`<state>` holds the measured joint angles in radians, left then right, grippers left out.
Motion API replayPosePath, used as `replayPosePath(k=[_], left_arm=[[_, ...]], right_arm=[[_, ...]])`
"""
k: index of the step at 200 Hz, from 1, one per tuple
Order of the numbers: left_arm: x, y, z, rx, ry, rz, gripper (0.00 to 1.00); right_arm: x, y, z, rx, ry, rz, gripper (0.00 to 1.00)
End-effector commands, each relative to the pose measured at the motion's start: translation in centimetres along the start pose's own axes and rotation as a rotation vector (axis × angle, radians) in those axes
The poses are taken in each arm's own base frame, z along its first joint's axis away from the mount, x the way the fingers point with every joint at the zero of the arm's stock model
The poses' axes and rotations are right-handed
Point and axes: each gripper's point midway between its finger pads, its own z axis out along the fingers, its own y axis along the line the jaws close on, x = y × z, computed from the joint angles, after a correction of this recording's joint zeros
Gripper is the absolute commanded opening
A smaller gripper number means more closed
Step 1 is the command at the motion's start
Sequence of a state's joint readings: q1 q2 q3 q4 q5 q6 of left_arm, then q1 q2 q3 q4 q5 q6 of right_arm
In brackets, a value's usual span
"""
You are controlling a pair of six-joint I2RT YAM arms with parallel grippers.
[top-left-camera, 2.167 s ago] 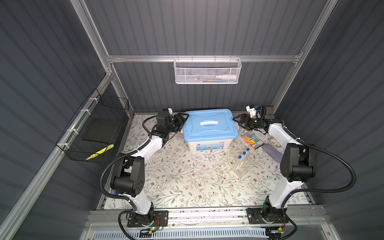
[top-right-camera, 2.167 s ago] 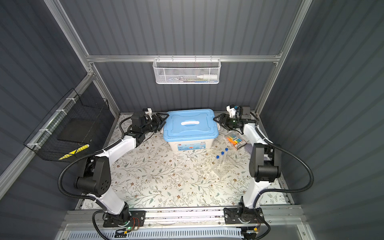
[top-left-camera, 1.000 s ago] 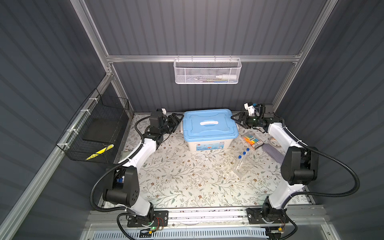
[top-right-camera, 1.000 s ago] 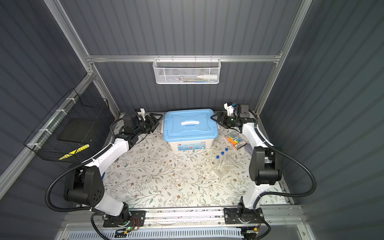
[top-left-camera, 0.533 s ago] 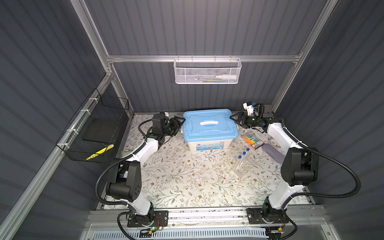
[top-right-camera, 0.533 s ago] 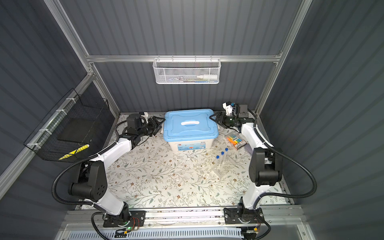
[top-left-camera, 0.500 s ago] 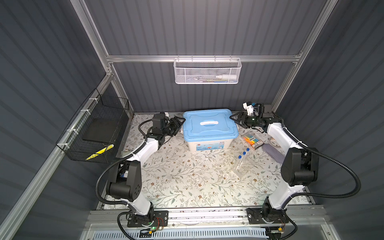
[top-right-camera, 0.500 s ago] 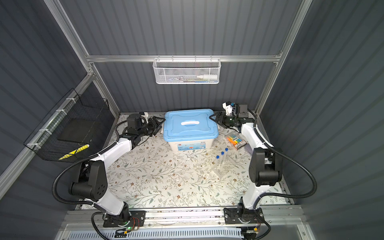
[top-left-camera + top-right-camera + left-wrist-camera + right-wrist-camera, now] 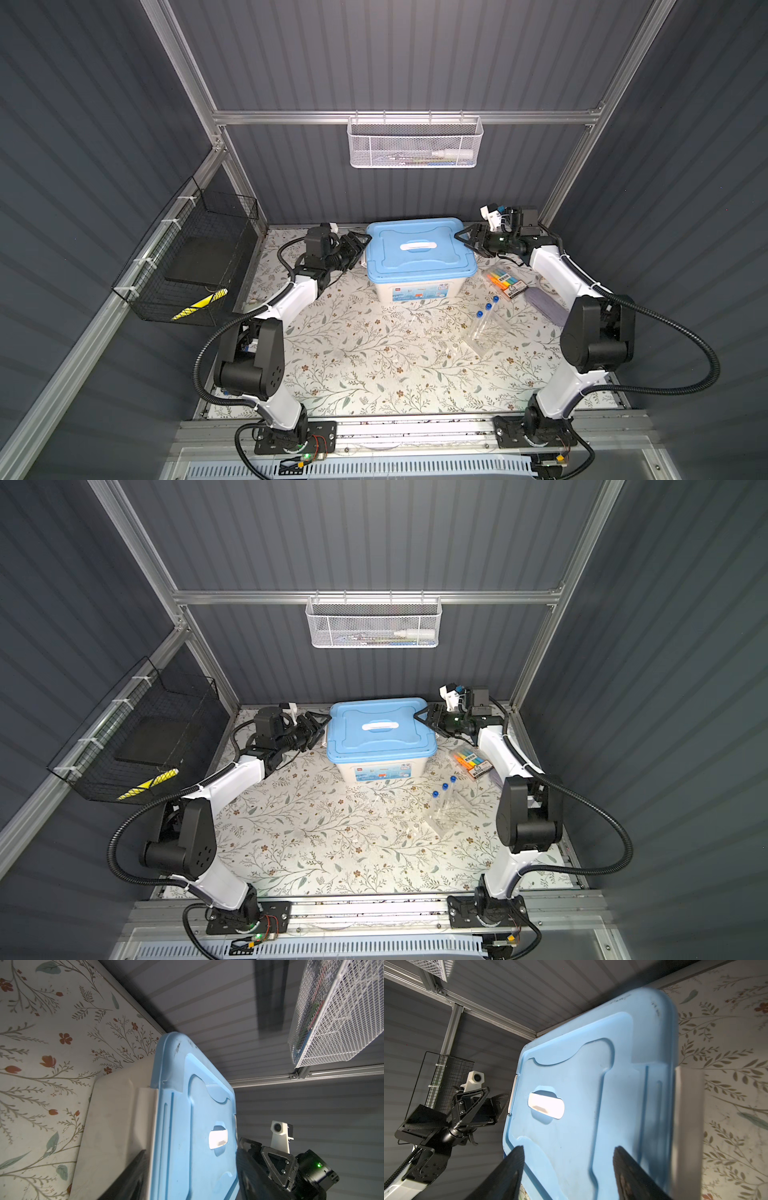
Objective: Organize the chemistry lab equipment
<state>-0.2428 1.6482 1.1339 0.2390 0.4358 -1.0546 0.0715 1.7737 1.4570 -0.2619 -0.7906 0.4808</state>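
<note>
A clear plastic rack [image 9: 484, 328] [image 9: 444, 810] with three blue-capped tubes [image 9: 487, 308] lies on the floral mat at the right, in both top views. Neither gripper is near it. Both are at the blue-lidded white box [image 9: 419, 253] [image 9: 380, 733] at the back. My left gripper [image 9: 359, 245] [image 9: 320, 727] [image 9: 191, 1178] is open, its fingers either side of the lid's left edge. My right gripper [image 9: 467, 241] [image 9: 426, 719] [image 9: 569, 1167] is open at the lid's right edge, with the lid [image 9: 591, 1095] showing between its fingers.
A pack of coloured markers [image 9: 505, 282] and a flat grey object [image 9: 544, 305] lie right of the box under the right arm. A black wire basket [image 9: 195, 257] hangs on the left wall. A white mesh basket [image 9: 415, 141] with some items hangs on the back wall.
My left arm has hardly moved, and its gripper is still at the box's left end. The right gripper has edged slightly left onto the lid's right edge.
</note>
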Motion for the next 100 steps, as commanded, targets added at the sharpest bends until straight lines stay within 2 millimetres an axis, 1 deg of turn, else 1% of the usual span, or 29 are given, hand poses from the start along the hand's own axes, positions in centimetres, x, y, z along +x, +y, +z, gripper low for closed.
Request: replayPosePath(k=[1,19,49,66,100], left_arm=[[1.3,-0.7,1.2,0.023,0.058,-0.002,0.68],[1.4,-1.0,1.3,0.03,0.058,-0.002,0.68],[1.2,-1.5,1.2,0.037,0.056,0.005,0.68],[1.3,-1.2,1.4,0.032,0.062,0.003,0.68],[1.3,-1.4,1.3,0.033,0.06,0.006,0.68]], right_arm=[[0.1,1.1,-0.1,-0.009,-0.001,-0.006,0.7],[0.2,0.7,-0.1,0.014,-0.007,-0.009,0.7],[-0.2,0.8,-0.7,0.027,-0.016,-0.024,0.71],[-0.6,0.7,-1.0,0.041,-0.026,-0.03,0.71],[-2.1,-0.2,-2.6,0.076,-0.082,-0.032,0.72]])
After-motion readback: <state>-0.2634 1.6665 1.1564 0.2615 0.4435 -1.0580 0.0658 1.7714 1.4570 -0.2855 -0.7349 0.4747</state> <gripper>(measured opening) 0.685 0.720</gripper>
